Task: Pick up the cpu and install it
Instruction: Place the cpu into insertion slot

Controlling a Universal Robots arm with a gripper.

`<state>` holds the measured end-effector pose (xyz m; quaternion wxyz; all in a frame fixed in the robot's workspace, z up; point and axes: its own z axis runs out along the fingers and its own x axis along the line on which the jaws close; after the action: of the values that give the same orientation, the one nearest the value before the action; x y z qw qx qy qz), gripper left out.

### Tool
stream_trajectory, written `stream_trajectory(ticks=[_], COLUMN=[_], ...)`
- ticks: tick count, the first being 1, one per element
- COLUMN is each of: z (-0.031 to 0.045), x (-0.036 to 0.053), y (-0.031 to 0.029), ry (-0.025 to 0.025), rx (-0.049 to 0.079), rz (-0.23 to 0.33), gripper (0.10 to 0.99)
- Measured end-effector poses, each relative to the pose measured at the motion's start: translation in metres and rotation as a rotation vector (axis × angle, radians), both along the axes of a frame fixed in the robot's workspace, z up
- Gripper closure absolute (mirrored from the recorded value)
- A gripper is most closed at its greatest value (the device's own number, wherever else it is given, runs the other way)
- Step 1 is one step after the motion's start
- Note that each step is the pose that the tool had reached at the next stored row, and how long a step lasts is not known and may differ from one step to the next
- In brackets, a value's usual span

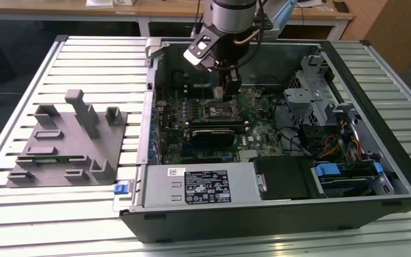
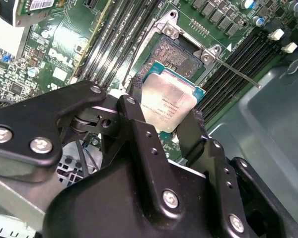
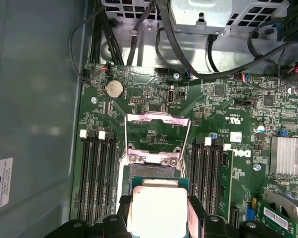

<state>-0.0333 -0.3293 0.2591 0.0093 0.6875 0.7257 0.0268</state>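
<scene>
Close over the open socket [image 2: 176, 54] on the motherboard [image 3: 139, 94], hovering inside the computer case [image 1: 277, 219] with the end effector [image 2: 165, 106] pinching the cpu [image 2: 170, 99] by two opposite edges.

You had a slatted metal table [image 1: 84, 61] beneath everything, pale wooden desks [image 1: 169, 9] standing behind it, and dark floor [image 1: 27, 37] between them.
</scene>
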Motion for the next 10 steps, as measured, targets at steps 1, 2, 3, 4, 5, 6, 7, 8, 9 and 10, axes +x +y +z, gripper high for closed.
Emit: stream_trajectory(ticks=[1,2,3,4,5,6,7,8,9,10], z=[-0.0016,-0.0034,-0.0052,-0.0072,-0.009,-0.0107,-0.0121,-0.0134,-0.0145,-0.0158], x=[0.0,0.0,0.0,0.0,0.0,0.0,0.0,0.0,0.0,0.0], y=[0.0,0.0,0.0,0.0,0.0002,0.0007,0.0013,0.0019,0.0022,0.0022], ry=[0.0,0.0,0.0,-0.0001,-0.0001,-0.0001,-0.0001,0.0,0.0,0.0], rx=[0.0,0.0,0.0,0.0,0.0,0.0,0.0,0.0,0.0,0.0], rz=[0.0,0.0,0.0,0.0,0.0,0.0,0.0,0.0,0.0,0.0], gripper=[0.557,0.557,0.557,0.557,0.557,0.557,0.557,0.557,0.557,0.557])
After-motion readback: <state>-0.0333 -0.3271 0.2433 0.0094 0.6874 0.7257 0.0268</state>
